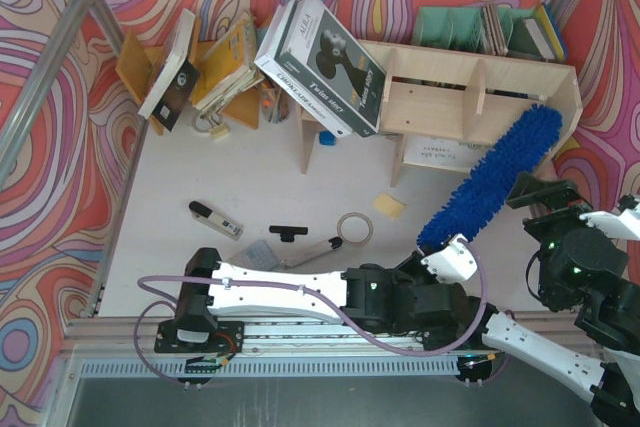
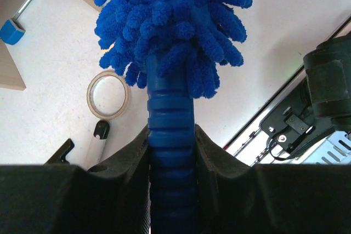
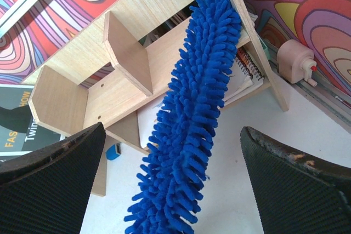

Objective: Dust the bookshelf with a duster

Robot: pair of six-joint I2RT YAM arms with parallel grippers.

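Duster point(image 2: 174, 31) handle between left gripper point(image 2: 171, 138) fingers

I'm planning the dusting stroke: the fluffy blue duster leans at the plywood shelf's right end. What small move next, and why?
Probably sweep the long bright-blue fluffy microfibre duster leftward along the pale plywood bookshelf. The left gripper is shut on its ribbed handle, its tip lies at the shelf's right end panel, and the open compartments lie to the left.
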